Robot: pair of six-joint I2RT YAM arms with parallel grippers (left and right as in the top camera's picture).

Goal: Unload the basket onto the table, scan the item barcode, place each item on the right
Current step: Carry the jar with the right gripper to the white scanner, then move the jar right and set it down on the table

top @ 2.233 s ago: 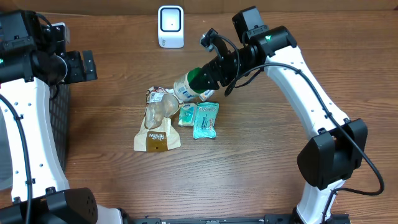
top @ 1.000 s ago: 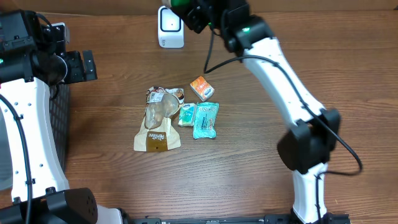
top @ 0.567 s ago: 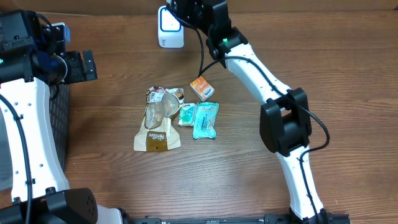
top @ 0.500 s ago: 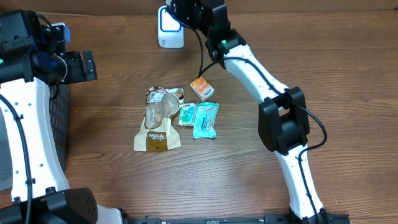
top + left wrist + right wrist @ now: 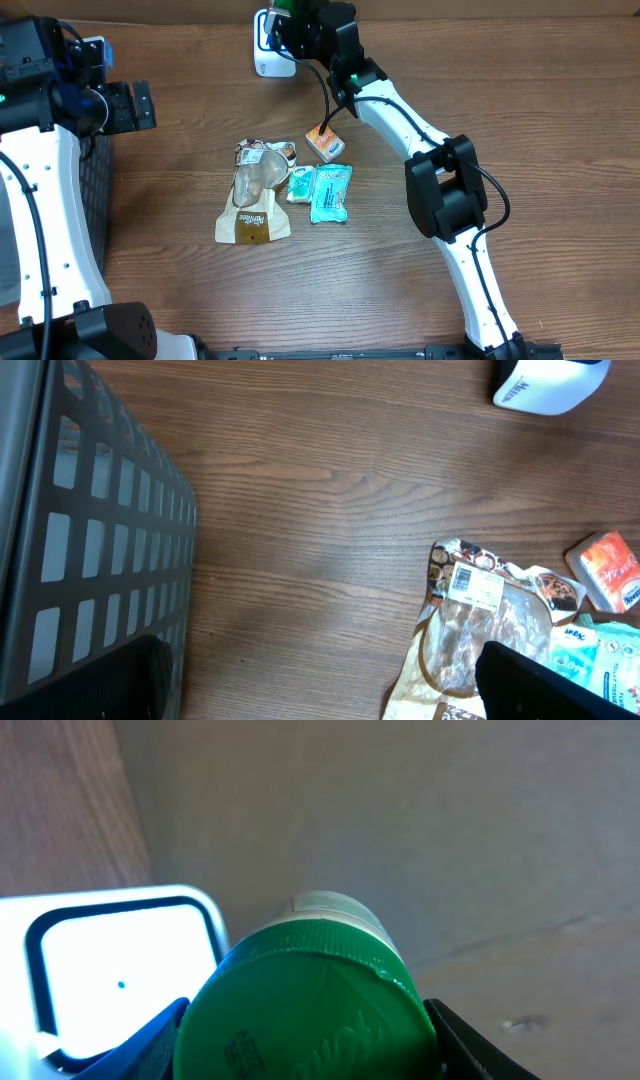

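Note:
The item is a bottle with a green cap (image 5: pixel 310 1010), and my right gripper (image 5: pixel 305 1045) is shut on it, a finger (image 5: pixel 150 1040) pressing each side of the cap. It hangs right in front of the white scanner (image 5: pixel 110 960), whose bright window faces it. In the overhead view the right gripper (image 5: pixel 292 25) covers part of the scanner (image 5: pixel 266 55) at the table's far edge; only a sliver of green (image 5: pixel 283 6) shows. No barcode is visible on the bottle. My left gripper (image 5: pixel 148 105) stands open at the far left, holding nothing.
A pile lies mid-table: brown snack bag (image 5: pixel 252 205), teal packet (image 5: pixel 330 192), small green packet (image 5: pixel 299 185) and orange packet (image 5: pixel 325 142). A dark slotted basket (image 5: pixel 90 540) stands at the left edge, beside the left gripper (image 5: pixel 320 695).
The right arm has carried the bottle from the pile up to the scanner and, over the last second, folded in closer at the scanner's right. The left arm has not moved.

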